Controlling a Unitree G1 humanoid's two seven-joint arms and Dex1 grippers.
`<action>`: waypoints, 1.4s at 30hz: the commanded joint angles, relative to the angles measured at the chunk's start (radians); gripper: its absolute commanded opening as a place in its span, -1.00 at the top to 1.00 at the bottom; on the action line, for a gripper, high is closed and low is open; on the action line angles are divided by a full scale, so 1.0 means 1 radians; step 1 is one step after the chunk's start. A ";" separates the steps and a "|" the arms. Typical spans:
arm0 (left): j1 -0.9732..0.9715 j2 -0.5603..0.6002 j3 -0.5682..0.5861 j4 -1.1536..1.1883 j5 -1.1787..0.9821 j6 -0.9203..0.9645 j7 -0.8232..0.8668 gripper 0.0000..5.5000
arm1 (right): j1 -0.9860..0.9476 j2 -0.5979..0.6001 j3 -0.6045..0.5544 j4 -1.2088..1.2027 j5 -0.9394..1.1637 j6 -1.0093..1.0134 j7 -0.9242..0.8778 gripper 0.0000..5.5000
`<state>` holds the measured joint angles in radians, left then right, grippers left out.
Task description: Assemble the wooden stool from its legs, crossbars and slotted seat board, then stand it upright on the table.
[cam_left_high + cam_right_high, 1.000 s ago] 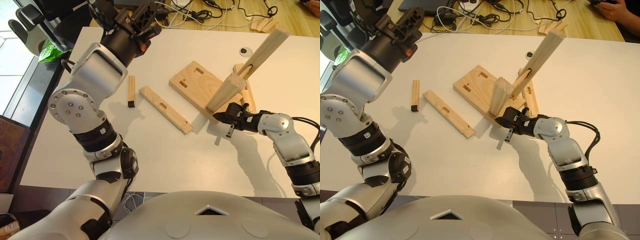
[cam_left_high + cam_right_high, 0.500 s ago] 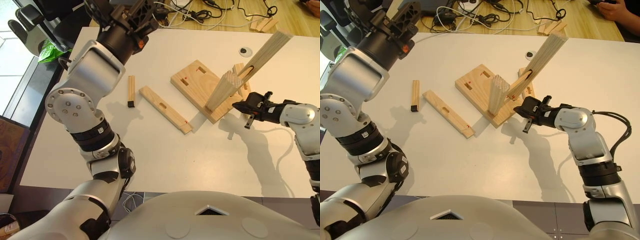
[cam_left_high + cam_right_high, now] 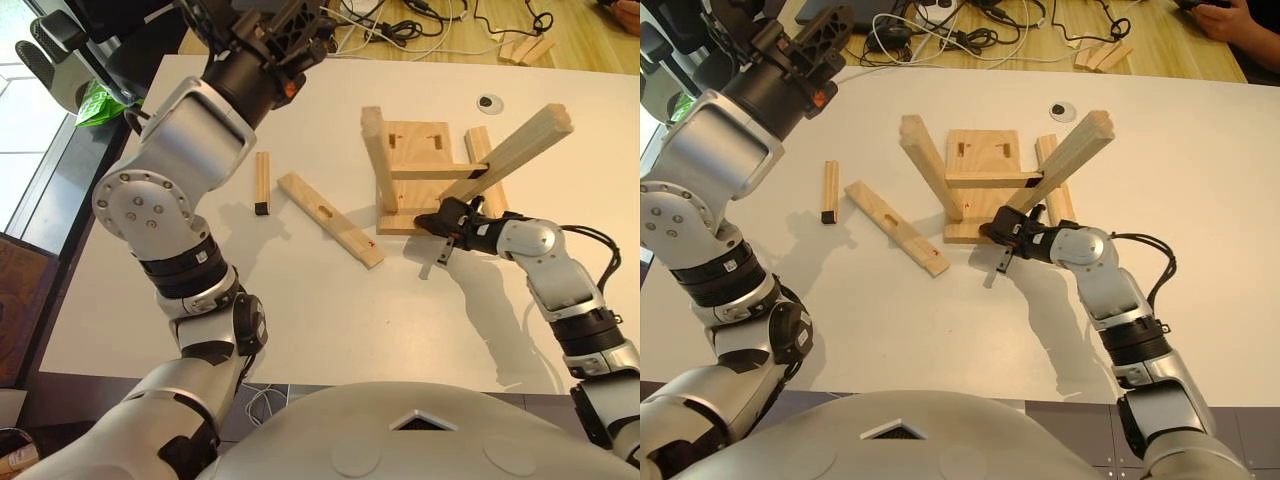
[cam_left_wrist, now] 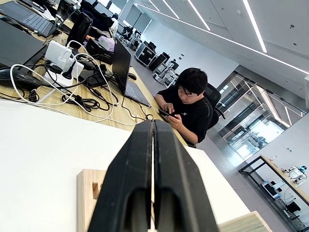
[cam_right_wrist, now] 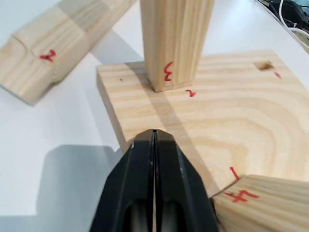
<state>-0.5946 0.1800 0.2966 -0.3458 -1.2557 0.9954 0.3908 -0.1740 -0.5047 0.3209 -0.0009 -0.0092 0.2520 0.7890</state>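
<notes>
Seat board [image 3: 420,148] lies flat on the surface [image 3: 330,320], two legs [image 3: 379,160] and a crossbar [image 3: 428,175] slotted in. Right hand [image 5: 154,137], pinched shut and empty, sits at its near edge. Left hand [image 4: 153,130], closed too, hovers far-left.

Raised legs [image 3: 380,165] and crossbar [image 3: 430,175] obstruct the seat board [image 3: 425,135]; table's [image 3: 300,320] front passable.

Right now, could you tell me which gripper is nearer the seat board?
Right. The right gripper is at the near edge of the seat board; the left gripper is raised by the far edge of the table, off to its left.
</notes>
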 commanded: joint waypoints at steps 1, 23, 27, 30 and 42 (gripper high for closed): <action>-0.019 0.015 -0.011 0.012 -0.011 -0.004 0.010 0.98 | -0.024 0.056 0.000 0.033 -0.005 0.052 -0.047 1.00; -0.196 0.036 -0.218 0.284 -0.119 0.011 -0.152 0.98 | -0.031 0.089 -0.011 -0.024 -0.022 0.088 -0.119 1.00; 0.016 0.000 -0.360 0.364 0.062 0.039 -0.179 0.98 | -0.040 0.088 -0.013 -0.033 -0.020 0.093 -0.119 1.00; -0.060 -0.026 -0.272 0.327 0.017 0.005 -0.183 0.98 | -0.034 0.082 -0.023 -0.043 -0.016 0.099 -0.125 1.00; -0.575 0.140 0.025 0.307 -0.102 -0.066 -0.139 0.98 | -0.017 0.087 -0.025 -0.056 -0.017 0.111 -0.129 1.00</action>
<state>-1.1291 0.2945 0.3124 -0.0220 -1.3382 0.9141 0.2393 -0.1955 -0.4129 0.3016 -0.0429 -0.0247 0.3501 0.6631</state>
